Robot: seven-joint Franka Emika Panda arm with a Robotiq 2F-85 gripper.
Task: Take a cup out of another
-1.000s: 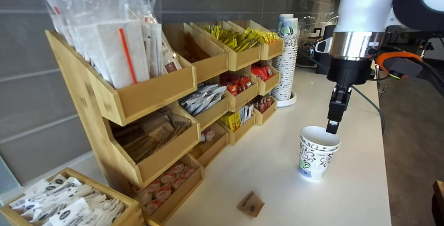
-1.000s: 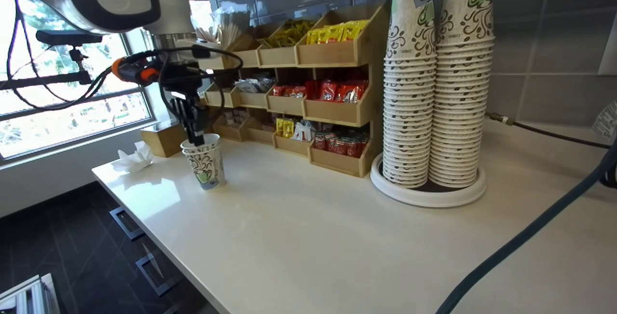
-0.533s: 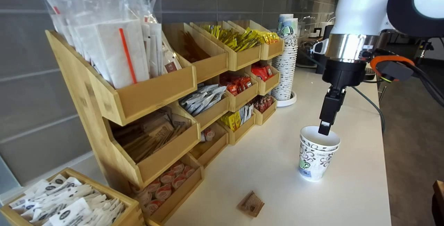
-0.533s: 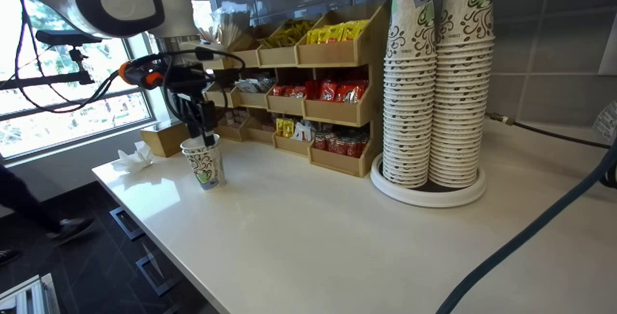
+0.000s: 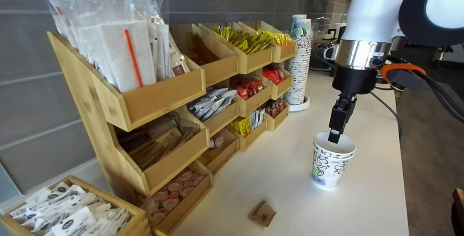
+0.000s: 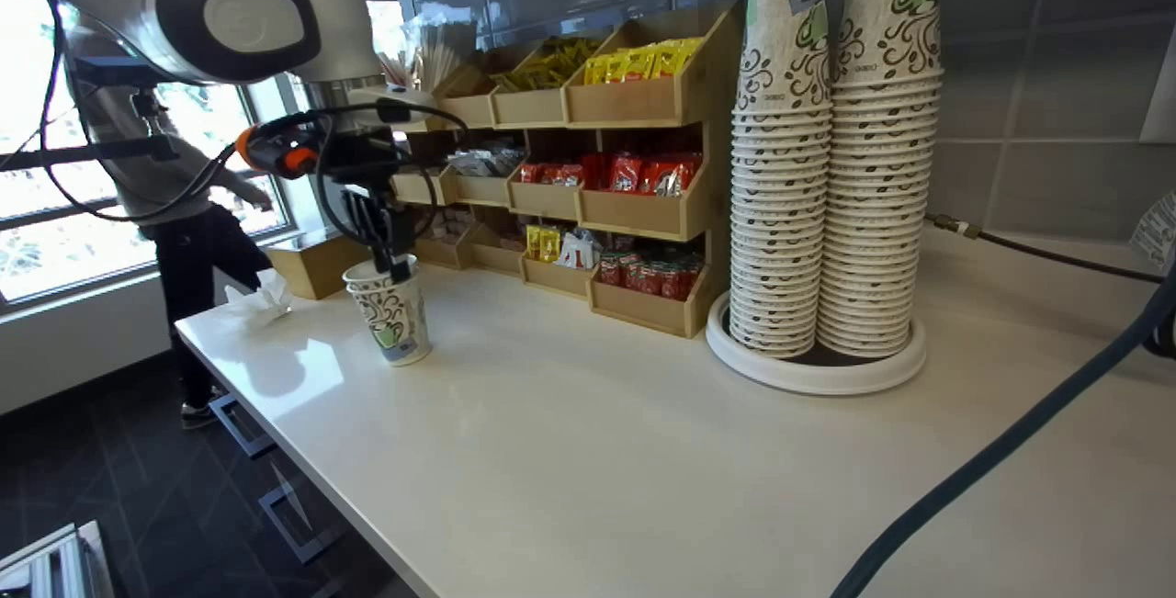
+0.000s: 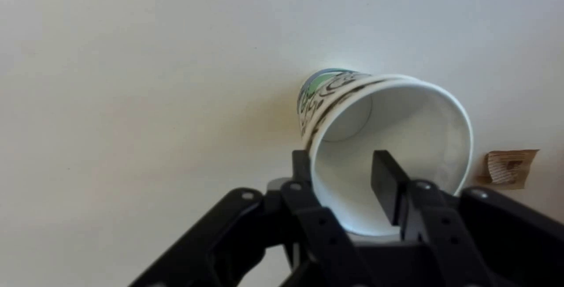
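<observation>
Two white paper cups with swirl print stand nested and upright on the counter. The inner cup (image 5: 322, 150) sits in the outer cup (image 5: 328, 174), its rim a little higher. In the wrist view I look into the inner cup (image 7: 423, 146), with the printed side of the outer cup (image 7: 315, 102) beyond. My gripper (image 7: 341, 163) is open at the rim. One of its fingers (image 7: 301, 168) is just outside the near-left rim, the other over or in the opening. The gripper shows at the cup mouth in both exterior views (image 5: 334, 137) (image 6: 393, 269). Rim contact cannot be told.
A tiered wooden rack (image 5: 165, 100) of packets stands along the wall. Tall columns of stacked cups (image 6: 781, 212) stand on a round white tray (image 6: 818, 382). A brown packet (image 5: 262, 213) lies near the cups. A hose (image 6: 1001, 451) crosses the counter.
My gripper has moved across the cup mouth, leftward and slightly down in one exterior view, rightward in another. The cups stay in place. A person has walked into the background.
</observation>
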